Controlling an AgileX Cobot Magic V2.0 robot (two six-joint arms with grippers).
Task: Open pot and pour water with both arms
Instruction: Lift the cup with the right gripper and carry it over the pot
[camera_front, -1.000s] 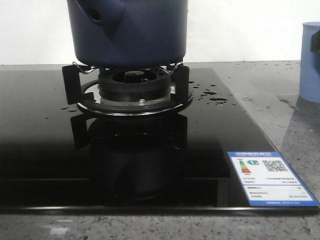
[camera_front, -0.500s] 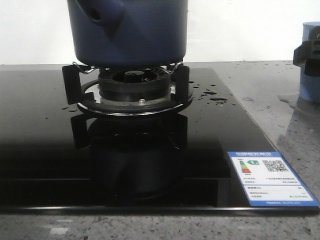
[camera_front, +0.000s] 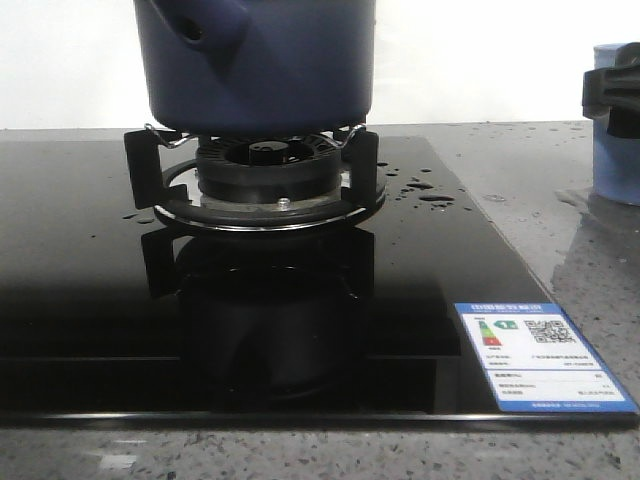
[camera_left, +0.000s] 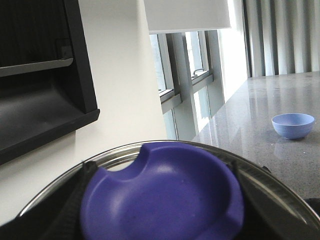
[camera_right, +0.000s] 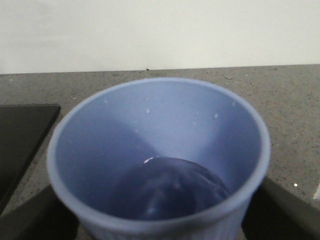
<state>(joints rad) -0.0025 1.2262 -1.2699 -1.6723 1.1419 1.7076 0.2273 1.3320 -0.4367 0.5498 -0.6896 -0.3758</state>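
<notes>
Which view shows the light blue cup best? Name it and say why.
The right wrist view: the light blue cup fills the picture, looking straight into it, with drops on its inner wall. The front view catches only a sliver of the cup at the right edge, partly behind the right hand. The left wrist view lacks it.

Navy pot (camera_front: 258, 65) on burner (camera_front: 262, 175)

Three views: one low and forward, two close at the wrists.
Front and right wrist views share the cup (camera_front: 615, 125) (camera_right: 160, 160).
</notes>
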